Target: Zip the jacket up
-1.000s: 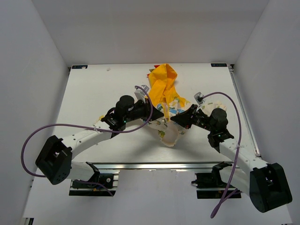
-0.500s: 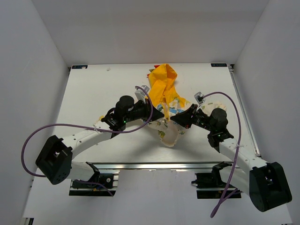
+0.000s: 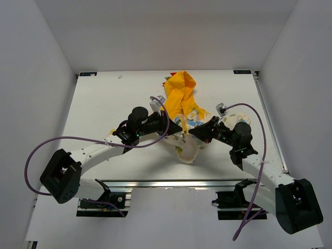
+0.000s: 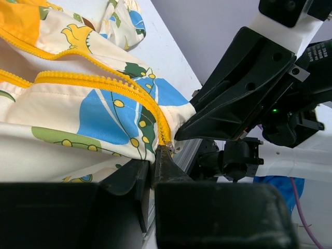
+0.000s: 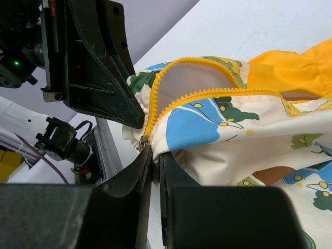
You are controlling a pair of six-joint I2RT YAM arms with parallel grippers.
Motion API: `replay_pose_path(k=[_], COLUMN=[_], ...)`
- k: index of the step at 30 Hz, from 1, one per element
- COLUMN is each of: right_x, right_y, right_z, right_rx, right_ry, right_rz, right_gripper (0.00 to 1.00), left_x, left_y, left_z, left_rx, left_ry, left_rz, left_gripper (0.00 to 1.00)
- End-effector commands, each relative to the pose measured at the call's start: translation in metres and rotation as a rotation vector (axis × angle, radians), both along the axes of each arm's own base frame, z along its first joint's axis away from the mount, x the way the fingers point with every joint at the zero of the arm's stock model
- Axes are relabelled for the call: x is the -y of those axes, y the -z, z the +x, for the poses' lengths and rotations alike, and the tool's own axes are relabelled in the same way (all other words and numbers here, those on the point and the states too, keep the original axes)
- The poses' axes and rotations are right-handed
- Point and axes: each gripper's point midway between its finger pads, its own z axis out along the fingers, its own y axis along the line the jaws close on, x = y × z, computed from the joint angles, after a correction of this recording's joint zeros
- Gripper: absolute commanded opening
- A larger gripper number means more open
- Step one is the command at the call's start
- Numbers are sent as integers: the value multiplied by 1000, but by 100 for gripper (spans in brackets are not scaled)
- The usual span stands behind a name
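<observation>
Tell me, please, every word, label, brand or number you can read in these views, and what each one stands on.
No text can be read in any view.
The jacket carries only cartoon pictures, no words.
The small dark tags at the far corners of the table are too small to read.

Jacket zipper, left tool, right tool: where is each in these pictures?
jacket zipper (image 5: 207, 96), right wrist view, on the orange teeth of the lower strip.
left tool (image 4: 154, 158), left wrist view, between the fingertips at the zipper's end.
right tool (image 5: 154, 155), right wrist view, between the fingertips beside the zipper's end.
</observation>
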Motion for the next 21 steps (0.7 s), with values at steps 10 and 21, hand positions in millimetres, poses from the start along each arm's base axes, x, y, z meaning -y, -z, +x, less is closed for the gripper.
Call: replay_pose_path(k=[10, 21], right_x=[-1, -1], right_y=[-32, -36], right_z=[4, 14], right_rx=[159, 196], right_ry=[12, 135], right_rz=[109, 122], right_gripper=[0, 0], left_x=[4, 2], left_y=[-5, 0], left_z=[-22, -29], left_rx=[-61, -130], left_ry=[83, 81], left_rz=[-66, -81], left_gripper=[0, 0])
